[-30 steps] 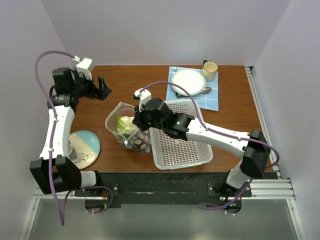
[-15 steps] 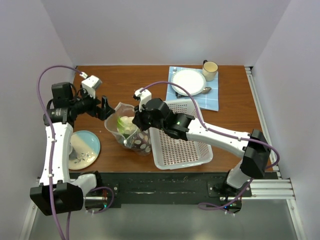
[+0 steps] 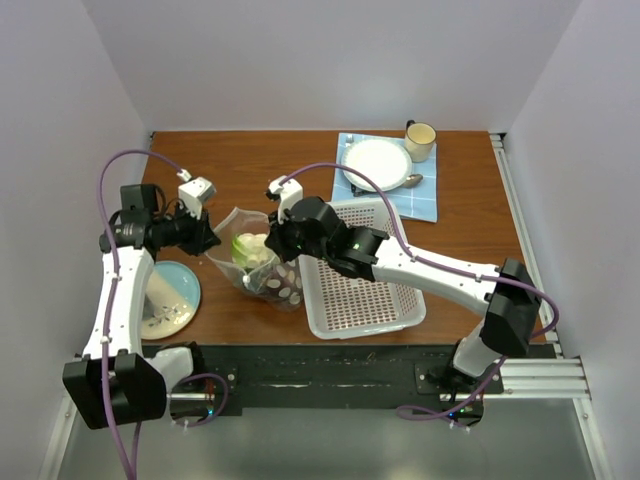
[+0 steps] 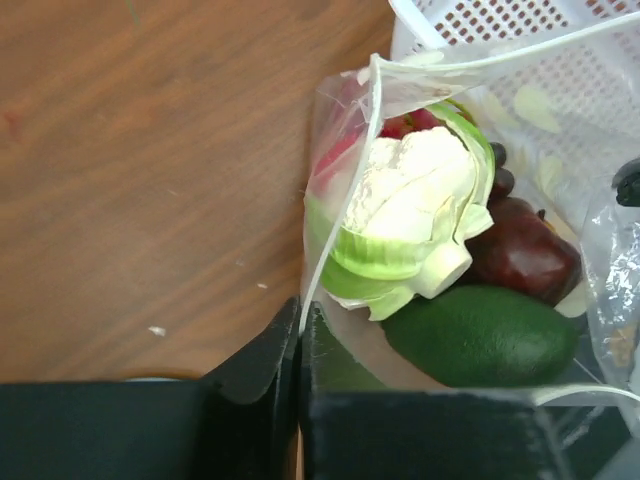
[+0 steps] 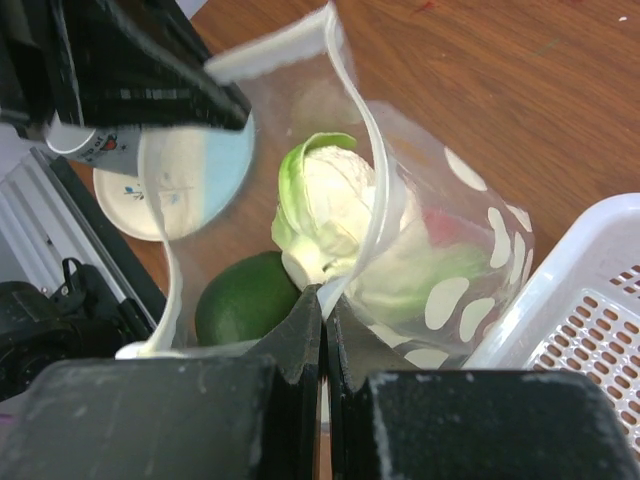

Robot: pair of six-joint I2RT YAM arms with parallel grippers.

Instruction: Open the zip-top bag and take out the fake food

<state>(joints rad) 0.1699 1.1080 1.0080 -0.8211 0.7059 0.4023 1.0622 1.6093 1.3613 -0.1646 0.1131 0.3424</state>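
On the brown wooden surface (image 3: pixel 300 165), the bag (image 3: pixel 283 285) is sitting just left of the basket (image 3: pixel 365 300), with toy food (image 4: pixel 420 215) inside. The left end effector (image 3: pixel 211 240) and right end effector (image 3: pixel 271 241) are each pinching its rim.

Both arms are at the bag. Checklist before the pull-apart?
1. Rim in left end effector: ok, shut on bag.
2. Opposite rim in right end effector: ok, shut on it.
3. Mouth unzipped: ok, rims apart.
4. Both grips firm enough to pull: cannot tell.
5. Bag clear of basket: cannot tell, they sit close.
6. Removal of food: not ok, visible pieces are inside.
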